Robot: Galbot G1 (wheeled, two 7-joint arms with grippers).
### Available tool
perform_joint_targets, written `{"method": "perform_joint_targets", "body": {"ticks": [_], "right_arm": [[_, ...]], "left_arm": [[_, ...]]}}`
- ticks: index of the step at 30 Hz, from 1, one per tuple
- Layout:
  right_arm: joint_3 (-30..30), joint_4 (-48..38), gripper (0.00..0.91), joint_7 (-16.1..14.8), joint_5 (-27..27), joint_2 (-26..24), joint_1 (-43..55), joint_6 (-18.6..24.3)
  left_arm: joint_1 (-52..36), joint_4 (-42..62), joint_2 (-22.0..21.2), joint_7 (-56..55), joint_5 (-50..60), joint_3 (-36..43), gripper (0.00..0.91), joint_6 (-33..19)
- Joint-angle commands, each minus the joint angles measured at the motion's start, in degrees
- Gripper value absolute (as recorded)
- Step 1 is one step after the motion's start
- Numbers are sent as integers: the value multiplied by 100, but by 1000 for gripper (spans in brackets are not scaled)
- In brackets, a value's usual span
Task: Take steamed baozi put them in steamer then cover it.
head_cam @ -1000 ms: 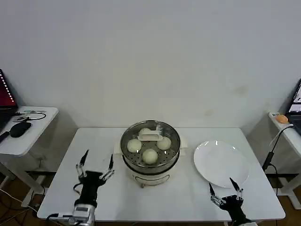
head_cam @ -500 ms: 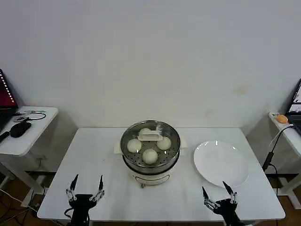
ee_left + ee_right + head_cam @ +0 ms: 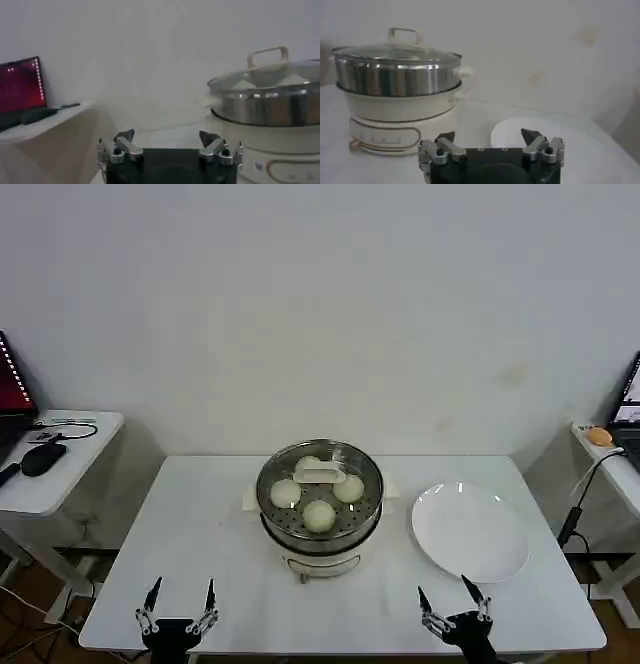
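The left gripper (image 3: 178, 620) sits at the near left edge of the tabletop (image 3: 210, 534), fingers spread apart and holding nothing. In the left wrist view the left gripper (image 3: 169, 149) shows its two fingertips well separated, with the steamer off to one side beyond them.

The right gripper (image 3: 455, 615) sits at the near right edge of the tabletop, just in front of the white plate (image 3: 470, 532). Its fingers are also spread apart and empty. In the right wrist view the right gripper (image 3: 491, 148) points toward the far wall, with the plate (image 3: 530, 131) directly beyond it and the steamer (image 3: 397, 97) to one side.

Neither gripper touches any object. Both are well apart from the steamer.

The steamer (image 3: 320, 519) stands at the centre of the tabletop, between the two grippers and farther back. It consists of a shiny steel pot on a white base. The cover (image 3: 320, 474) rests level on the steamer rim, with its pale oblong handle (image 3: 320, 475) at the centre. In the left wrist view the cover (image 3: 267, 75) is seated flat on the steel pot.

The steamed baozi (image 3: 319, 515) lie inside the steamer under the glass cover. Four buns are visible through it, arranged around the handle.

The white plate lies flat on the tabletop, just beside the steamer on the robot's right.
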Motion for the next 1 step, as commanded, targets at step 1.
{"method": "perform_joint_targets", "body": {"ticks": [1], "right_arm": [[-167, 36, 907, 214, -103, -36, -6, -197]], "left_arm": [[104, 44, -11, 30, 127, -66, 907, 126]]}}
